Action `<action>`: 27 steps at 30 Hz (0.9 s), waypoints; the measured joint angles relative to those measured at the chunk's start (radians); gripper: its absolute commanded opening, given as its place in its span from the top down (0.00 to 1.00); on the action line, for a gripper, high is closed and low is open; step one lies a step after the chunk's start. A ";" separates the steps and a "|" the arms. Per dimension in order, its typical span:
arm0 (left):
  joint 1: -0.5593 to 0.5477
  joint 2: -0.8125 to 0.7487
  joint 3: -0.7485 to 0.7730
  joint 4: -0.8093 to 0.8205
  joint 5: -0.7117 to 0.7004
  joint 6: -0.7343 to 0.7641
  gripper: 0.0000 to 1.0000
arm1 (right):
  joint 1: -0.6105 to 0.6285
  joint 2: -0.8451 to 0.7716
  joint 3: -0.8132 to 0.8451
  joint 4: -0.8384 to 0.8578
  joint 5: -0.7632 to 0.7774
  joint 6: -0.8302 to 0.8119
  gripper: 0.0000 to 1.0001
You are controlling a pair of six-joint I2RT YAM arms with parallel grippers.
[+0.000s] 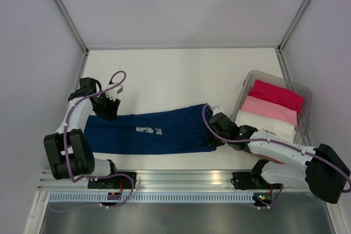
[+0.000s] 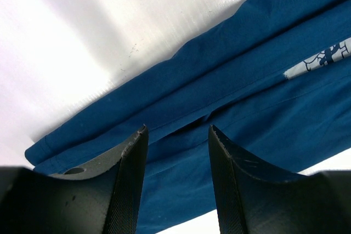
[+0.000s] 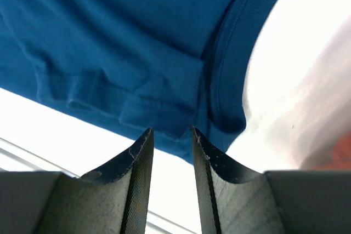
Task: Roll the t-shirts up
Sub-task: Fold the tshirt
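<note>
A dark navy-blue t-shirt (image 1: 148,132) lies on the white table, folded lengthwise into a long strip, its small white print (image 1: 149,130) facing up. My left gripper (image 1: 107,108) hovers over the strip's left end. In the left wrist view its jaws (image 2: 178,130) stand open above the folded navy cloth (image 2: 247,80), gripping nothing. My right gripper (image 1: 211,135) is at the strip's right end. The right wrist view shows this gripper (image 3: 171,131) open, with a folded corner of the shirt (image 3: 109,36) just beyond its tips and bare table between the fingers.
A clear plastic bin (image 1: 304,94) stands at the right, holding folded magenta (image 1: 277,94), pale pink (image 1: 269,109) and white (image 1: 269,124) t-shirts. An aluminium rail (image 1: 181,176) runs along the near table edge. Grey walls enclose the far and side edges.
</note>
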State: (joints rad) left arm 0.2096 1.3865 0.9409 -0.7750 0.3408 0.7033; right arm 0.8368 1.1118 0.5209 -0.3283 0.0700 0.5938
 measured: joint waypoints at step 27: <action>0.007 -0.007 -0.013 0.005 -0.063 0.000 0.46 | 0.415 0.607 0.467 -0.024 0.275 -0.044 0.81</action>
State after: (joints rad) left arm 0.2165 1.3796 0.9279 -0.7700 0.2779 0.7029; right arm 1.2522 1.7184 0.9874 -0.3527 0.3454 0.5499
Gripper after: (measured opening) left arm 0.535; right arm 0.237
